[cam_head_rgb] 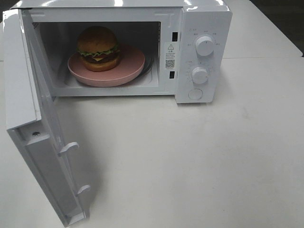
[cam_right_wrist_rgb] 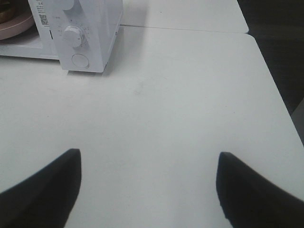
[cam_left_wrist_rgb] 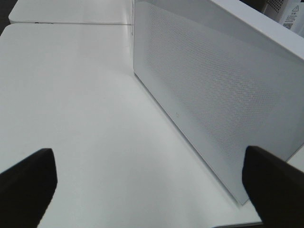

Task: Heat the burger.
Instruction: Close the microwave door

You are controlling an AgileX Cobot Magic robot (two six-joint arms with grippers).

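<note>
The burger [cam_head_rgb: 98, 47] sits inside the microwave [cam_head_rgb: 209, 66], on a pink plate [cam_head_rgb: 128, 71] that fills most of the cavity floor; it stands toward the plate's door side, and its back is hidden. Only the high view shows it whole. That view shows neither arm, and cuts off the lower corner of the door [cam_head_rgb: 47, 161], which stands swung wide open. The left wrist view sees only the door's meshed outer face [cam_left_wrist_rgb: 213, 95] close by, with just a sliver of the cavity. The left gripper [cam_left_wrist_rgb: 148, 156] is in front of that face with its jaws spread wide and nothing between them; just the dark fingers [cam_left_wrist_rgb: 28, 185] show, cut off by the picture's edge. The right wrist view catches the microwave's panel end with one knob [cam_right_wrist_rgb: 73, 35], the round button [cam_right_wrist_rgb: 80, 60] and a sliver of the plate; the burger there is hard to make out. The right gripper [cam_right_wrist_rgb: 149, 156] is over the bare table [cam_head_rgb: 190, 156], well apart from the microwave's panel side, its jaws also wide and empty.
</note>
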